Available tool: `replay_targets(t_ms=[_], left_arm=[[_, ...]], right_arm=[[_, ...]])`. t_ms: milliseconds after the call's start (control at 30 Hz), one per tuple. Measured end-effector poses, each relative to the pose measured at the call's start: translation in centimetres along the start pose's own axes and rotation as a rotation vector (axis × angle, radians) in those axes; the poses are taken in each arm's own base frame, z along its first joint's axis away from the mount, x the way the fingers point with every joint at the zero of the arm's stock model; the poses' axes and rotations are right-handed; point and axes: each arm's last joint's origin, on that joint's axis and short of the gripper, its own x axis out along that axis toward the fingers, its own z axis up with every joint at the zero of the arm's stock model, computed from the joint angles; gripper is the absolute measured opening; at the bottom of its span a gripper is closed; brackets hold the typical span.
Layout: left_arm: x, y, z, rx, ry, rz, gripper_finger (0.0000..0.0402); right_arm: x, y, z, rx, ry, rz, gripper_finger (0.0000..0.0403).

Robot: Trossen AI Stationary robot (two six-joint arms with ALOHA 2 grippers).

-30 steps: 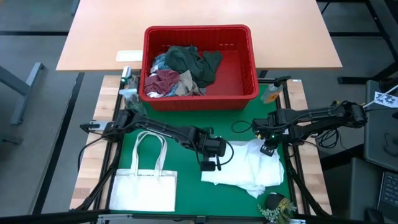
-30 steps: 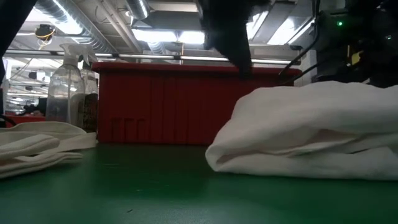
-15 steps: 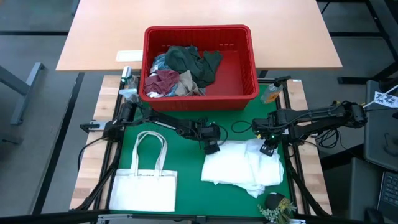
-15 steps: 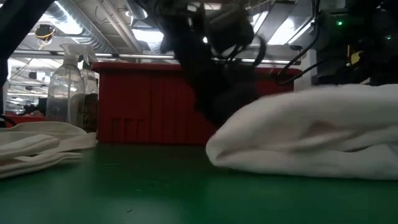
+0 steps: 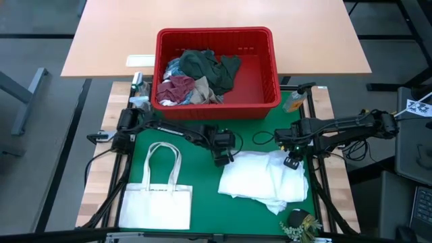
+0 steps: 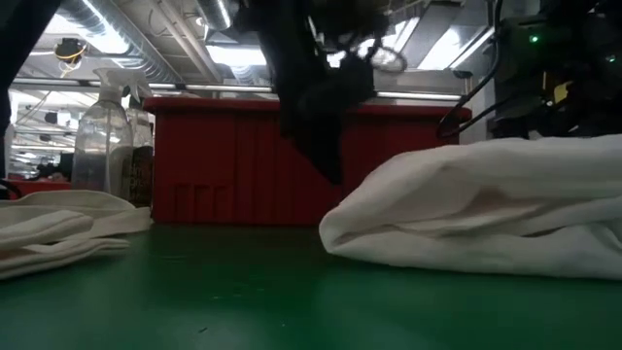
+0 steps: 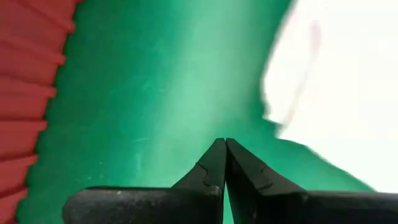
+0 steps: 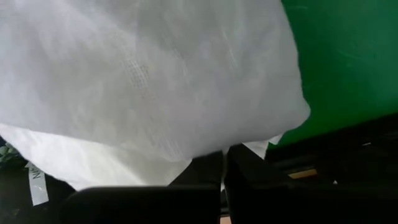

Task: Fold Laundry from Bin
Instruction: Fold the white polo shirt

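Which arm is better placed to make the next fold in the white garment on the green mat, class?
Probably the right. The right gripper is shut on the white garment at its far right corner, while the left gripper is shut on nothing, over bare green mat beside the cloth.

White garment hid the tips of the right gripper in its wrist view. Red bin cut off at the left wrist picture's edge. Garment edge blurred there. Bin's lower laundry buried under upper pieces.
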Motion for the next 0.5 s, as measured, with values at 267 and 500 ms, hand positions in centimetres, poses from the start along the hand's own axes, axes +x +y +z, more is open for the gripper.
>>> replay_targets(t_ms=[267, 500], left_arm=[[-3.9, -4.2, 1.1, 0.047, -0.148, -0.211, 0.0002], [-2.6, -7.5, 0.5, 0.093, -0.281, -0.203, 0.0002]], right_arm=[[0.0, 0.0, 0.0, -0.001, -0.002, -0.001, 0.0], [0.0, 0.0, 0.0, -0.001, -0.003, 0.0, 0.0]])
